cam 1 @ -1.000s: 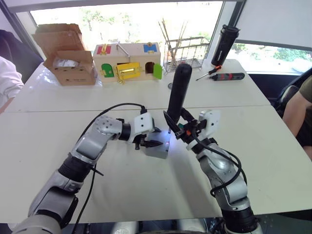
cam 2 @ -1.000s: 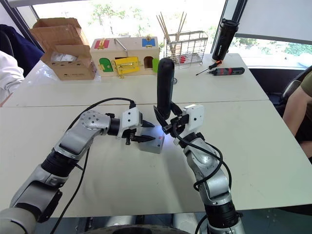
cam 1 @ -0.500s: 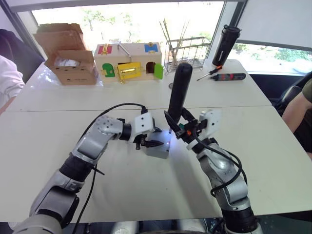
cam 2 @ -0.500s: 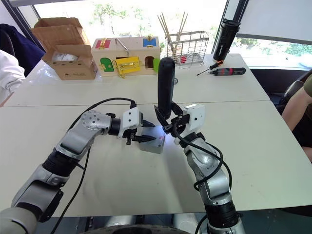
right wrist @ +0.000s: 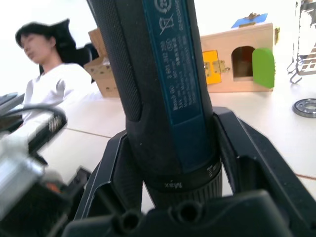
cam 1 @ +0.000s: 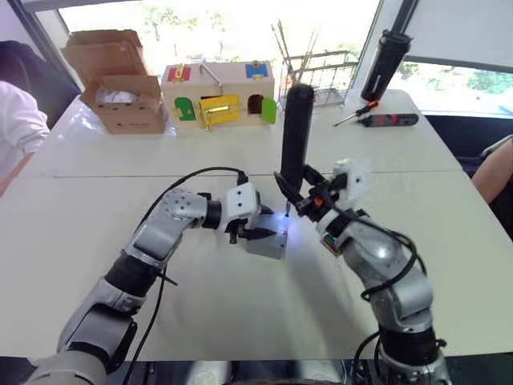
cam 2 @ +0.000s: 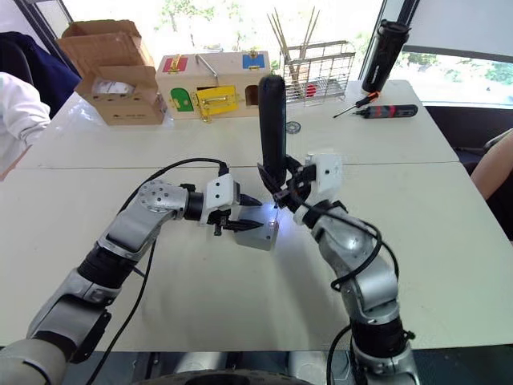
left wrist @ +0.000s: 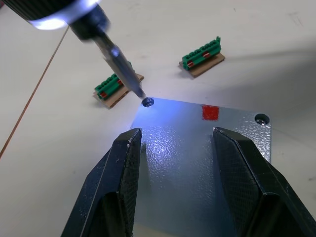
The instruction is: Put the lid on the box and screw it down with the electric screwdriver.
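Lid (left wrist: pixel 197 148): grey, finely pebbled, semi-gloss, probably plastic, glare patch by the corner hole under the bit. Electric screwdriver (right wrist: pixel 163 89): matt dark body, stippled grip strip, smooth blue label panel; bit (left wrist: pixel 121 66) bright bare metal. Left gripper (left wrist: pixel 173 163) fingers (left wrist: pixel 116 182): black, fine cross-hatched texture. Counter (cam 1: pixel 240 321): smooth off-white, slight sheen. Small green connector blocks (left wrist: pixel 202 52) beyond the gripper: glossy plastic on brown board.

You have a speckled silver-grey lid (left wrist: pixel 197 158) with a small red square mark (left wrist: pixel 210 112), lit bluish-white at the upper left corner. The electric screwdriver (right wrist: pixel 163 94) is black with a dark blue panel bearing pale print. Two green connector strips (left wrist: pixel 202 51) sit on tan bases, upper centre of the left wrist view.
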Tool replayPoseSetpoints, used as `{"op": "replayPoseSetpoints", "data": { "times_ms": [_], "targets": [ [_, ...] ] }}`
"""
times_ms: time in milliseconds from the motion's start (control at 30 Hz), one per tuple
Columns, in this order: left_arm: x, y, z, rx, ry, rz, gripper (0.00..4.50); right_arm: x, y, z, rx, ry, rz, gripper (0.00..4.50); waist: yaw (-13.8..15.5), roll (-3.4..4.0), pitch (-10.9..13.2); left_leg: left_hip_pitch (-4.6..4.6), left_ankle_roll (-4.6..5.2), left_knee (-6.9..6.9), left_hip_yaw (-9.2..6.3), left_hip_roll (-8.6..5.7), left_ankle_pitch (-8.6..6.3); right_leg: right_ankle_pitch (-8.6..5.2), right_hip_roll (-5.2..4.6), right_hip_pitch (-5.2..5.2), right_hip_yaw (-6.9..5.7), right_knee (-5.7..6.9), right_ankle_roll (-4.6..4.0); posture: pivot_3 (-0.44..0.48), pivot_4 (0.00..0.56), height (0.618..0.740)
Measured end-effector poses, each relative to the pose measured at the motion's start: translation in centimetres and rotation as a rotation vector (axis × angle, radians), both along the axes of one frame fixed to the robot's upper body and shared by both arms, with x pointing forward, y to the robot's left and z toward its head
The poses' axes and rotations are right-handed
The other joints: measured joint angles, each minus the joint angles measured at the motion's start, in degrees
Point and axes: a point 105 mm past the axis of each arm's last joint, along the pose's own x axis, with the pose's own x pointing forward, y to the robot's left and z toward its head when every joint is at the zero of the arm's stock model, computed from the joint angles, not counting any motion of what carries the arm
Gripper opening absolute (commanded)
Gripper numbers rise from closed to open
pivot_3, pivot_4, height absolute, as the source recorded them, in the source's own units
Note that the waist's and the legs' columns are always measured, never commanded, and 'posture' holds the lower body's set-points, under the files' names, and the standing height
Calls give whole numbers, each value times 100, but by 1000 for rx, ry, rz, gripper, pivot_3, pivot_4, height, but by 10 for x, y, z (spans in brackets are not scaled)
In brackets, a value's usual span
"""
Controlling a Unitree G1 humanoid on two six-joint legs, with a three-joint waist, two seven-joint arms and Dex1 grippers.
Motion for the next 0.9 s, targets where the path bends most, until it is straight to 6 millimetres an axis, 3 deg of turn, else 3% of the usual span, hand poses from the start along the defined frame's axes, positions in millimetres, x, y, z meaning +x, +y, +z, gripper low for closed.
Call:
{"op": "replayPoseSetpoints", "data": {
  "times_ms": [67, 200, 367, 533, 600, 700, 833, 900],
  "targets": [
    [1, -3, 2, -12, -8, -2, 2328, -3, -6, 30, 34, -58, -9, 1788, -11, 0, -1, -41, -7, -1, 0, 0, 5, 15, 3, -44, 0, 2, 29, 0, 150, 740],
    [4, -9, 2, -47, -2, 13, 2328, -7, -13, 62, 57, -67, 37, 1788, -21, 4, 5, -42, -11, -3, 0, 0, 7, 16, 6, -46, -3, 3, 30, 0, 150, 740],
    [6, -8, 2, -115, 55, 54, 2328, -1, -23, 59, 89, 95, 73, 1788, -36, 17, 35, -48, -9, 9, 3, 0, 10, 17, 4, -39, -1, 19, 32, 0, 150, 740],
    [0, 5, 15, -150, 144, 55, 2328, 13, -82, 73, 14, 297, -46, 1788, -16, 23, 116, -150, -14, 48, 3, -4, 28, 20, 3, -137, -3, 84, 34, 0, 150, 740],
    [-6, 19, 21, -108, 174, 41, 2328, 13, -128, 64, -63, 443, -157, 1788, -11, 16, 134, -160, -52, 41, 4, -3, 50, 19, 4, -148, -6, 79, 34, 0, 150, 740],
    [-12, 34, 31, -69, 180, 41, 2328, 6, -175, 36, -97, 655, -274, 1788, -47, 27, 181, -182, -46, 33, 22, 0, 47, 18, 4, -169, -3, 75, 35, 0, 150, 740],
    [-26, 36, 43, -20, 130, -23, 2328, -1, -196, -19, -39, 969, -248, 1788, -215, 42, 245, -210, -37, 51, 49, 4, 47, 20, 8, -188, -1, 87, 39, 0, 150, 740],
    [-31, 37, 46, -8, 118, -37, 2328, -2, -202, -35, 12, 1067, -248, 1788, -227, 42, 278, -214, -25, 56, 55, 3, 58, 22, 7, -201, 2, 96, 42, 0, 150, 740]
  ]
}}
